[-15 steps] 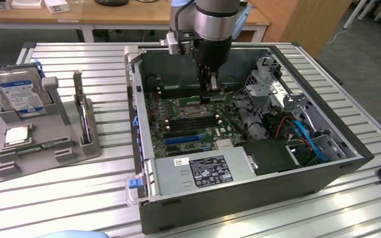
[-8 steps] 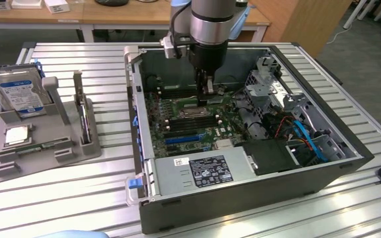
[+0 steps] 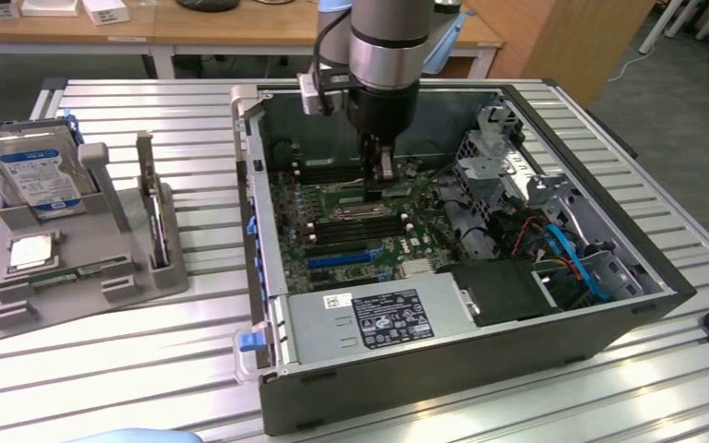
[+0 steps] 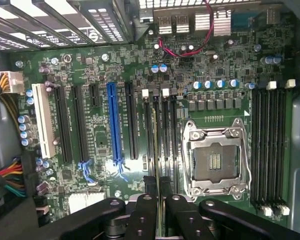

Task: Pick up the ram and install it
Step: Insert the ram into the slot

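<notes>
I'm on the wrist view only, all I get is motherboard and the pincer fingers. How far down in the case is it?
Observer: Deep inside the open computer case, the pincer shut on the ram close above the board.
Operator: What's outside the case?
Observer: A grey holder on the slatted table, at the exterior view's left.
Operator: What's in it?
Observer: A blue-labelled hard drive, standing upright.
</notes>
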Tool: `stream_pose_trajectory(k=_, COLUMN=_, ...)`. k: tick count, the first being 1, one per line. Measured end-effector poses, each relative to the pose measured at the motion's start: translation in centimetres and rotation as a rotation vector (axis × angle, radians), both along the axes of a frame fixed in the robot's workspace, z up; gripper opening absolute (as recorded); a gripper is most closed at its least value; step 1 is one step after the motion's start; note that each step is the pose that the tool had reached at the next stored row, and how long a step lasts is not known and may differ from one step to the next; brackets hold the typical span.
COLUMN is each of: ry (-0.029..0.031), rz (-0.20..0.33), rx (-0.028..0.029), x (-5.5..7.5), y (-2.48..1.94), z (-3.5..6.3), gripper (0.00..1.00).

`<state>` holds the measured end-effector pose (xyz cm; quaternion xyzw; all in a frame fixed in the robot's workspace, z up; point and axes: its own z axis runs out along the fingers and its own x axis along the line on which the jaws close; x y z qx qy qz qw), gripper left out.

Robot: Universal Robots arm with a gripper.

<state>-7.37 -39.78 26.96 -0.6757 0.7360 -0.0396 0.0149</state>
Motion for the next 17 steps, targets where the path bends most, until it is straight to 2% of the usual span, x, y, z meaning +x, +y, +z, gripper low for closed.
stream_pose_trajectory(k=5, ry=0.0, rz=-0.001, rx=0.0001, x=-0.01, y=0.0, z=-0.44, gripper=0.13)
stream_pose_trajectory(k=11, ry=-0.0003, rz=-0.001, rx=-0.0013, x=-0.09, y=0.0, z=-0.46, gripper=0.13)
stream_pose_trajectory(k=17, ry=0.0106, rz=-0.001, rx=-0.0011, x=-0.08, y=0.0, z=-0.89, gripper=0.13)
